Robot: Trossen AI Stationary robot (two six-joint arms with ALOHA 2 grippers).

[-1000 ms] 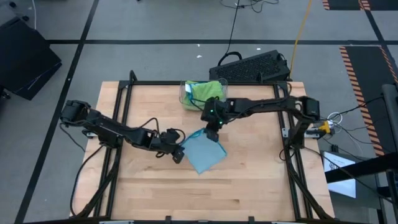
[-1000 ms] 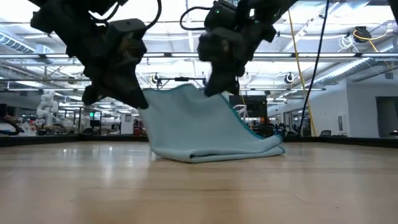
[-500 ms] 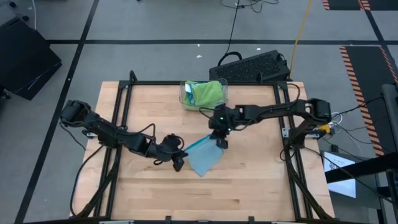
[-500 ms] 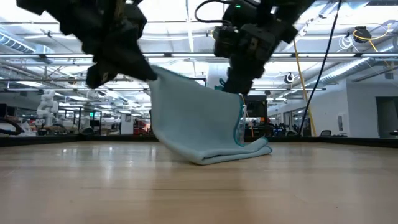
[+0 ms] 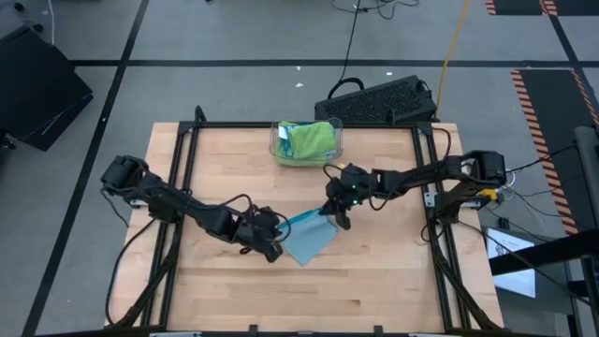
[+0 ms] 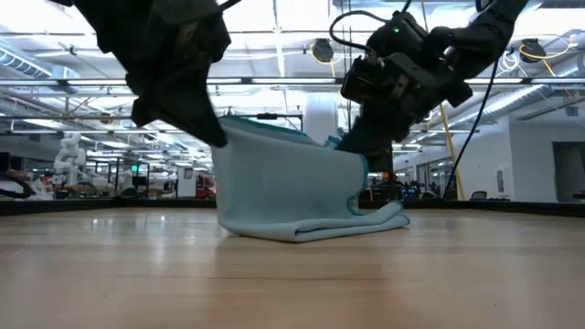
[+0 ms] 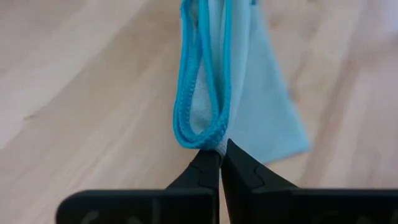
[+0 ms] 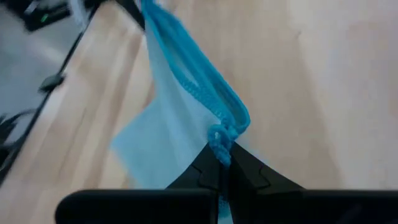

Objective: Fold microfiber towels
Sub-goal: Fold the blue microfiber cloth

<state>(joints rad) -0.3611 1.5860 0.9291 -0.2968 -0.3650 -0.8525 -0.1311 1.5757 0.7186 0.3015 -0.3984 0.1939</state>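
Pinching opposite corners of a light blue microfiber towel, left gripper and right gripper hold it raised; its lower fold rests on the wooden bench.

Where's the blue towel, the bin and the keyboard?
blue towel [image 5: 306, 239], high view, flat part lying on the table
bin [image 5: 278, 142], high view, left wall
keyboard [image 5: 379, 99], high view, middle of the keys

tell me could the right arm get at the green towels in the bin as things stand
Probably not yet: the right gripper is shut on the blue towel, shared with the left gripper. The path to the green towels in the bin looks free.
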